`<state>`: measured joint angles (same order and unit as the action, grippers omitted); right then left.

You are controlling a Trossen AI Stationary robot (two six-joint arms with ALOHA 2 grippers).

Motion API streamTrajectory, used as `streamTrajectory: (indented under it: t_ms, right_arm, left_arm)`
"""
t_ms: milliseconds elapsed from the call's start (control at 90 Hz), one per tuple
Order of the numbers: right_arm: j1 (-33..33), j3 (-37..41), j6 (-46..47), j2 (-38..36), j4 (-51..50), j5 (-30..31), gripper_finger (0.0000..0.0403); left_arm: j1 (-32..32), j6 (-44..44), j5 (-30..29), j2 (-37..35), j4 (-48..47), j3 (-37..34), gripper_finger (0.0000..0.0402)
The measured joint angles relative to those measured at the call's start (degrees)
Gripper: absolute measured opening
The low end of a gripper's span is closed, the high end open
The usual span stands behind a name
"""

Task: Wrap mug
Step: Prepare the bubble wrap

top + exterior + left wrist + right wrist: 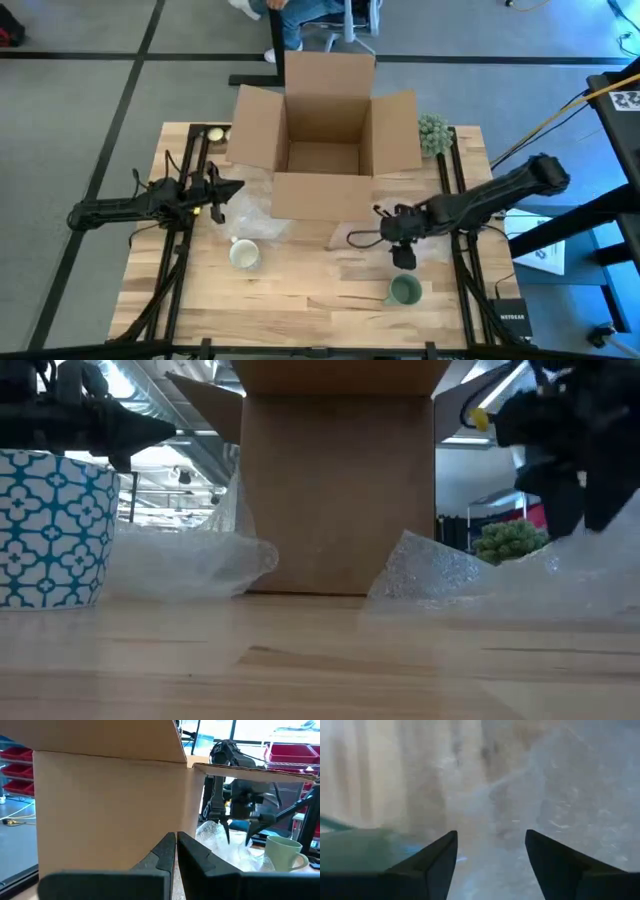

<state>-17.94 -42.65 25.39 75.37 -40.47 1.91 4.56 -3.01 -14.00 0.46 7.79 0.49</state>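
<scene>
One readable label — NETGEAR box [511, 321]; right gripper [403, 259] wide above bubble wrap [420, 247], left gripper [230, 188] narrow — empty.

My left arm reaches in level from the left edge, its left gripper [232, 190] with fingers pressed together. My right arm angles in from the right, wrist bent downward, right gripper [402, 259] fingers spread apart.
</scene>
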Motion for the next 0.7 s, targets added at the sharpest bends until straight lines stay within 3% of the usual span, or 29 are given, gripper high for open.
streamTrajectory:
  t_ms: [89,200,467,700]
  right_arm:
    - [-0.6,0.0,0.2,3.4,0.0,3.5,0.021]
    - [-0.6,-0.4,0.5,6.1,-0.1,3.5,0.0177]
    - [-0.6,-7.1,-0.2,6.5,-2.6,3.0,0.0016]
    - [-0.5,-14.9,-0.2,6.5,-5.9,3.7,0.0016]
  left_arm:
    - [0.0,0.0,0.0,0.0,0.0,0.0,0.0]
    - [0.0,-0.6,0.6,0.1,0.5,0.0,0.0]
    - [-0.1,-3.7,4.3,0.1,-2.8,5.4,0.0]
    - [-1.7,-0.4,4.6,1.1,-10.2,12.3,0.0]
